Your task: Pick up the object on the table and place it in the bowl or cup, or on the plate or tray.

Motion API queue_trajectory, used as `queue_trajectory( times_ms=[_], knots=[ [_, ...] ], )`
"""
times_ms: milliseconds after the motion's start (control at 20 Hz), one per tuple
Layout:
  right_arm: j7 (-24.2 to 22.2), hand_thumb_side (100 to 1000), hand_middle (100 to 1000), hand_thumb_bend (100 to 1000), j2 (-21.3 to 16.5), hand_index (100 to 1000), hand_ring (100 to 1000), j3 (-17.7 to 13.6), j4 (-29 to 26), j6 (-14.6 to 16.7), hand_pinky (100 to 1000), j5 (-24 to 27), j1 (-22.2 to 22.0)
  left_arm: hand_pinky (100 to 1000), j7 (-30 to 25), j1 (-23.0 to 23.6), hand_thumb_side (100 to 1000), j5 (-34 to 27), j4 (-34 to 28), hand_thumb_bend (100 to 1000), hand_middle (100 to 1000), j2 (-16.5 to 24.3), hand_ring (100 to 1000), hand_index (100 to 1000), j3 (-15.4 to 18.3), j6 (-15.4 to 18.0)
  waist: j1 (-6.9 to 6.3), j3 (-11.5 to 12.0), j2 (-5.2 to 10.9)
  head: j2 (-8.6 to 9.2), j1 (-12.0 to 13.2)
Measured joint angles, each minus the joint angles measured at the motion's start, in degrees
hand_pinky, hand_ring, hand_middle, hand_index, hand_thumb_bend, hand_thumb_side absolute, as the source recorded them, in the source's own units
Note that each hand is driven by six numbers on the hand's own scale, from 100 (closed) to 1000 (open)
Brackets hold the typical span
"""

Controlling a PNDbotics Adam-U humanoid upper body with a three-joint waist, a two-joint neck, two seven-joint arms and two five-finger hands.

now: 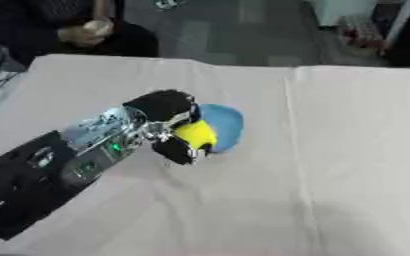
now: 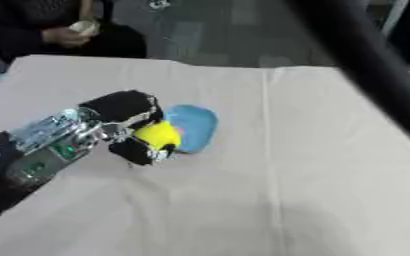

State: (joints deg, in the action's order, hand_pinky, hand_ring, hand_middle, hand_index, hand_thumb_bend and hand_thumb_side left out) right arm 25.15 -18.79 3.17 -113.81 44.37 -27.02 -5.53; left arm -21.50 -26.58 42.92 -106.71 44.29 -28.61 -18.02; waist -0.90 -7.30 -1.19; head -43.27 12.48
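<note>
My left hand (image 1: 169,120) reaches in from the lower left and is shut on a yellow object (image 1: 196,134), held between its black fingers and thumb. The hand and the object hang at the left edge of a blue dish (image 1: 224,125) that lies on the white tablecloth near the middle of the table. Part of the dish's left side is hidden behind the hand. My right hand shows in neither view; only a dark blurred bar (image 2: 366,65) crosses the upper right of the right eye view.
The white cloth (image 1: 331,165) covers the whole table, with a fold line running down right of the dish. The far table edge lies near the top, and a seated person is beyond its far left corner.
</note>
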Motion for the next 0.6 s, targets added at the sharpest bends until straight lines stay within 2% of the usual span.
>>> queue_trajectory(
  times_ms=[150,400,600],
  knots=[
    [0.0,925,451,100,0.0,202,412,0.0,0.0,0.0,165,0.1,0.2,100,2.3,-1.7,482,1.3,1.9,100,100,0.0,100,227,0.1,0.4,0.00,-0.5,-0.06,0.63,0.5],
    [-0.4,931,453,100,0.0,204,411,0.3,0.0,0.2,162,1.3,1.5,100,8.1,-4.3,486,3.4,8.8,100,100,-1.1,100,230,0.4,1.9,0.21,-1.8,-0.91,2.14,1.2],
    [-1.3,939,455,100,0.0,203,409,0.6,0.0,0.2,159,3.0,3.1,100,12.6,-6.1,490,5.4,14.7,100,100,-1.9,100,233,0.5,3.4,0.40,-3.1,-1.82,4.02,2.0]
  ],
)
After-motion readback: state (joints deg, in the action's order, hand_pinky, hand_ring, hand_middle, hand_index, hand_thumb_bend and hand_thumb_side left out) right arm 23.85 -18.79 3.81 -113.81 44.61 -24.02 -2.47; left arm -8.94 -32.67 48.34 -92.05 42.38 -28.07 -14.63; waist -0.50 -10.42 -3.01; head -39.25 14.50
